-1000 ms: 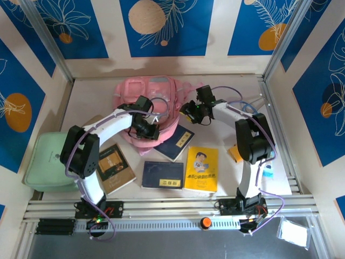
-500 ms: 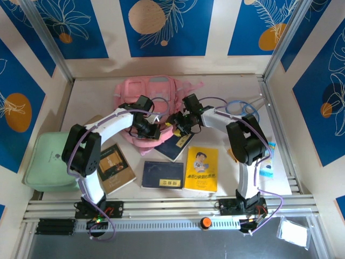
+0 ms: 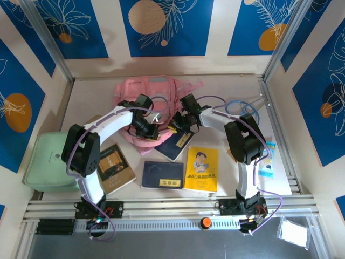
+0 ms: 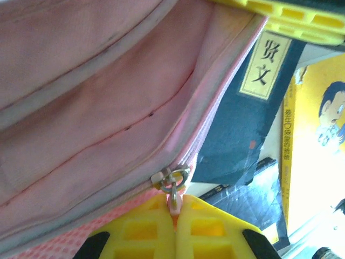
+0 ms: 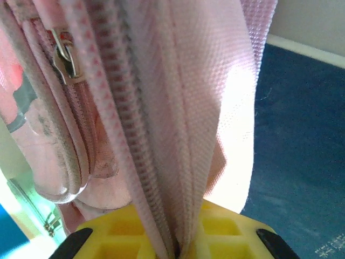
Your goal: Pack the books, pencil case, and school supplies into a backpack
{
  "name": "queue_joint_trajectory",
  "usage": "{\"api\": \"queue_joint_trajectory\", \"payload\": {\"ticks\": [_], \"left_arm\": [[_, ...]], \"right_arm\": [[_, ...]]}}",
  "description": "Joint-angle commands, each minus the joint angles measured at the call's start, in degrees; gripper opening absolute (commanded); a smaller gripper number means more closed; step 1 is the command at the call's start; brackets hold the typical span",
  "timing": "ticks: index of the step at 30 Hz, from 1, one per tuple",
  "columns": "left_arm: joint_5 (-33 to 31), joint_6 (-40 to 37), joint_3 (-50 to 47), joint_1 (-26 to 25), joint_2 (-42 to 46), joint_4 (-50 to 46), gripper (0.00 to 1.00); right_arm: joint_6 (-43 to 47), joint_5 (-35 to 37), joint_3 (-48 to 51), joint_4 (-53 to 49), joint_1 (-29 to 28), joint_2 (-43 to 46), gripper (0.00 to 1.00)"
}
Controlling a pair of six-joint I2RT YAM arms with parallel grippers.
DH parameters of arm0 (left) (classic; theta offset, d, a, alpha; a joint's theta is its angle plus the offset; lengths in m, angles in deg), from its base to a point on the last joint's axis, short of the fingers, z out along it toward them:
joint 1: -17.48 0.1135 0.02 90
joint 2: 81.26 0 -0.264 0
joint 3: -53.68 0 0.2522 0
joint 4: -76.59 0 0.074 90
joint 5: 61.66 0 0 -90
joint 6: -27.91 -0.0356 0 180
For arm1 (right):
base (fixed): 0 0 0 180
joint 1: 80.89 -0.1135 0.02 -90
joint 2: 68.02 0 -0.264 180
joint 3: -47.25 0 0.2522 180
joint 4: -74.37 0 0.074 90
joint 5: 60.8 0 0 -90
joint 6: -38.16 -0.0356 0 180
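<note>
**Backpack** (image 3: 150, 93) — pink, lying toward the far middle of the table (image 3: 226, 91), zip not visibly opened.

**Right claw** (image 3: 174, 125) — a second ago it hung apart from the bag on its right. Now it is in at the near edge, pinching the pink fabric beside the zip.

**Left claw** (image 3: 150, 129) — unchanged, pressed together on the zipper pull (image 4: 173, 186).

**Books** (image 3: 163, 174) — four, flat on the table in front of the bag, none packed.

**Reading** — the fabric is now braced against the pull, so the zip can probably be drawn open. Packing has not begun.

Right hand (image 5: 175, 244) swung left, now pinching backpack (image 3: 155, 89) edge (zipper seam (image 5: 141, 156))
</note>
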Motion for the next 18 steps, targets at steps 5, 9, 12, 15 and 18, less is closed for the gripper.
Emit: {"api": "queue_joint_trajectory", "payload": {"ticks": [5,9,12,15,18], "left_arm": [[-3.48,-3.61,-1.5,3.49,4.42,-8.35,0.0],[-7.0,-4.46,-2.12,5.0,5.2,-9.46,0.0],[-8.58,-4.96,-2.67,6.33,5.81,-9.57,0.0],[-9.59,-5.36,-3.19,7.6,6.01,-9.63,0.0],[-10.3,-5.75,-3.57,8.55,5.97,-9.69,0.0]], "right_arm": [[4.82,7.95,-0.59,1.86,0.95,1.42,0.13],[6.0,9.6,-1.22,1.38,1.21,2.85,0.13],[6.92,10.61,-1.74,0.71,1.37,3.7,0.1],[8.17,11.41,-2.32,0.08,2.17,4.41,0.09],[10.02,11.35,-3.04,0.07,3.64,4.89,0.09]]}}
